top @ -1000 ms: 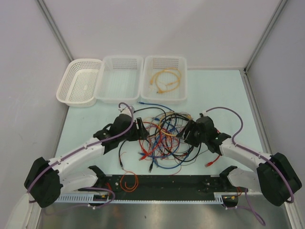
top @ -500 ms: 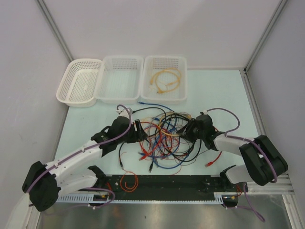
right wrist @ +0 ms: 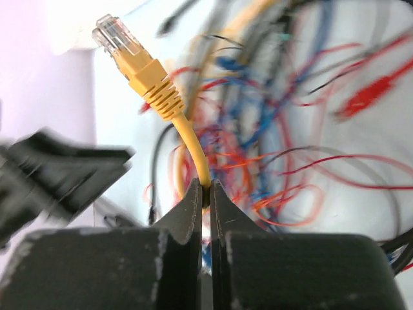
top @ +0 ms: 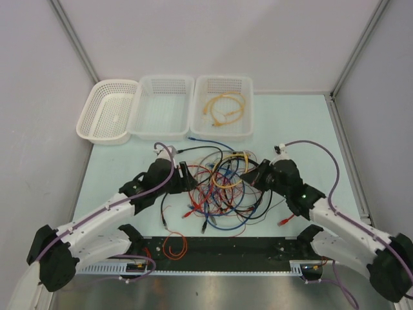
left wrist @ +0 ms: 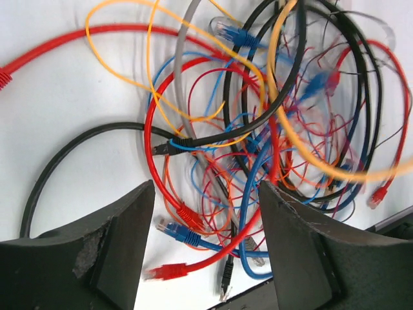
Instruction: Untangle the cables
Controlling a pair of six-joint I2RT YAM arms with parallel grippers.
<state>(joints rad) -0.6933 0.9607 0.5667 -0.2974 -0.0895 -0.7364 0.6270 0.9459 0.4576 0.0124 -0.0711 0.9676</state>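
Noted a row of white mesh baskets (top: pixel 87 123) across the upper left to upper centre of the top view, with a yellow coil (top: pixel 222 108) in the rightmost one. Found the left gripper (top: pixel 188 177) left of centre, at the left edge of the tangle, jaws spread wide over red and blue strands. Located the cables (top: pixel 219 187) in one tangled heap at the centre of the pale table (top: pixel 303 129), between both grippers: red, blue, black, yellow and orange strands crossed over one another. Found the right gripper (top: pixel 257 174) right of centre, at the heap's right edge, fingers (right wrist: pixel 187 213) pressed together, pinching a yellow cable (right wrist: pixel 187 135) a short way below its plug (right wrist: pixel 132 55). Found that plug raised toward the upper left of the right wrist view.
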